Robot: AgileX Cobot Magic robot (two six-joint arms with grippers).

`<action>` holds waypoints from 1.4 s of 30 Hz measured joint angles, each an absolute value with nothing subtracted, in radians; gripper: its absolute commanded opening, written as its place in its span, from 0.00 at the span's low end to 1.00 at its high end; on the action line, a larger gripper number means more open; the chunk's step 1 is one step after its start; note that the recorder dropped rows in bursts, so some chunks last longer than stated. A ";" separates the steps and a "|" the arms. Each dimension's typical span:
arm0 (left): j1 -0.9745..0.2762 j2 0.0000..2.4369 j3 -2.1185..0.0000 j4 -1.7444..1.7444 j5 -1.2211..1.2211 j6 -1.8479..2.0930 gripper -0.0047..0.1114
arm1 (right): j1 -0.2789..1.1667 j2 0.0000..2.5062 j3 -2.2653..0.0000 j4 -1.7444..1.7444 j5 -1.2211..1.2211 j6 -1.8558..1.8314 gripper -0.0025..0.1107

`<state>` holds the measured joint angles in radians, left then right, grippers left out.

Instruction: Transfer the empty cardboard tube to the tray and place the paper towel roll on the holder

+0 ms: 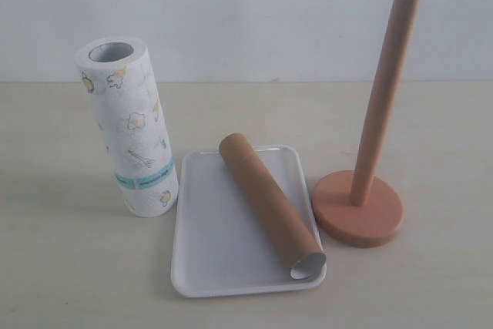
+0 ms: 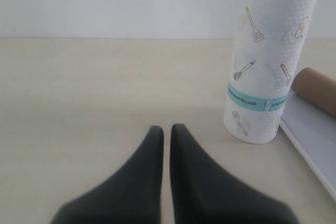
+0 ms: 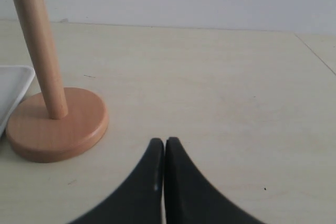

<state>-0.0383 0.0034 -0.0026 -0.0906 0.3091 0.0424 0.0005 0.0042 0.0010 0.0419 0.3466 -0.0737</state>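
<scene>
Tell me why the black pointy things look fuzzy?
Left wrist view: the left end effector blurs at its base, probably too near the lens; the paper towel roll is sharp. Right wrist view: the right end effector blurs likewise; holder crisp.

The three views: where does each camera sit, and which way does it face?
Exterior view: raised, looking down on paper towel roll, tray, cardboard tube, holder; no robot part.
Left wrist view: low, facing the roll; shut left end effector shows.
Right wrist view: low, facing the holder; shut right end effector shows.
Both wrist views catch the tray.
</scene>
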 measured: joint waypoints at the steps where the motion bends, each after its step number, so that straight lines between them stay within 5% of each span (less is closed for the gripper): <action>1: -0.038 0.003 -0.003 -0.091 0.307 0.042 0.08 | 0.001 0.004 0.001 0.044 0.347 -0.074 0.02; 11: -0.038 0.003 -0.003 -0.091 -0.106 0.055 0.08 | 0.001 0.004 0.001 0.044 0.347 -0.074 0.02; 22: -0.038 0.307 -0.270 -0.091 -0.031 0.055 0.08 | 0.001 0.004 0.001 0.044 0.347 -0.074 0.02; 42: -0.038 0.570 -0.286 -0.091 -0.215 0.045 0.08 | 0.001 0.004 0.001 0.044 0.347 -0.074 0.02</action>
